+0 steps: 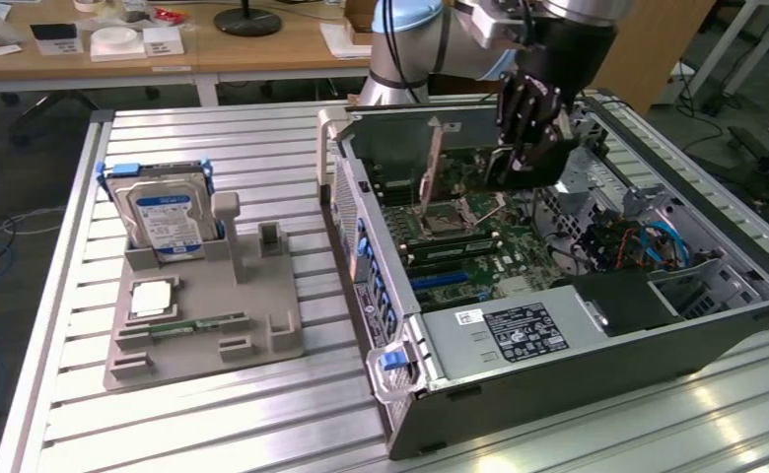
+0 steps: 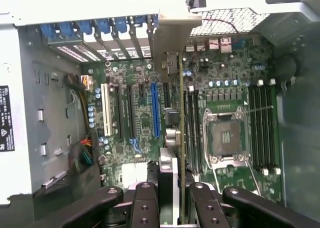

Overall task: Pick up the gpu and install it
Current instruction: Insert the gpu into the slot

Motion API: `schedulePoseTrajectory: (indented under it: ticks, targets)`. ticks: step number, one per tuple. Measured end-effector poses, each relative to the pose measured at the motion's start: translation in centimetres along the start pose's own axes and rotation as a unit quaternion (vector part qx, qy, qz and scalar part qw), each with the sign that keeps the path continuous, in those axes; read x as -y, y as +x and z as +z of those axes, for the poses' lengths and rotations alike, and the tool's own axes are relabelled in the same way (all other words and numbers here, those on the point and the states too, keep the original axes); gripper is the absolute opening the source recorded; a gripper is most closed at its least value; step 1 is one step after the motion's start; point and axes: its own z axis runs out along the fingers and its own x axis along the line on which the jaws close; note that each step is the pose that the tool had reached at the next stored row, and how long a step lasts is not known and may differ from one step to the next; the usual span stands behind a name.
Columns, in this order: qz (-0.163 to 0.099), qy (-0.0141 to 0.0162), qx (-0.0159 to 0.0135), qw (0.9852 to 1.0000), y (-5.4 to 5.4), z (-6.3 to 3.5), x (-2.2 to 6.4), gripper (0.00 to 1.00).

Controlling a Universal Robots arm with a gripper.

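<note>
My gripper (image 1: 526,158) hangs over the open computer case (image 1: 700,345), shut on the gpu (image 1: 517,173), which it holds upright on edge. In the wrist view the gpu (image 2: 181,113) is a thin brownish board seen edge-on. It runs from my black fingers (image 2: 146,200) to its silver bracket (image 2: 172,43) by the case's rear slot openings. The card hovers just above the motherboard (image 2: 135,118), between the blue expansion slot (image 2: 155,110) and the CPU socket (image 2: 227,135). Whether its lower edge touches a slot is hidden.
A grey fixture (image 1: 259,296) on the slatted metal table holds a silver hard drive (image 1: 168,212) and a green memory stick (image 1: 200,323). Inside the case are a power supply (image 1: 517,330), cables (image 1: 655,246) and blue slot latches (image 2: 100,28). Wooden desks stand behind.
</note>
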Motion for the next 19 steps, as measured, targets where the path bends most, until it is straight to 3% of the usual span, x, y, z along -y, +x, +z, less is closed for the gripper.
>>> schedulePoseTrajectory:
  ticks: [6,10,15,19]
  targets:
    - [-0.023,-0.0003,-0.0012,0.9997,0.0,1.12,-0.43,0.28]
    - [-0.022,-0.0002,-0.0024,0.9997,0.1,1.89,-1.20,0.28]
    - [-0.020,-0.0002,-0.0023,0.9998,0.7,2.82,-1.28,0.28]
    - [-0.020,-0.0005,-0.0025,0.9998,0.8,3.56,-1.84,0.28]
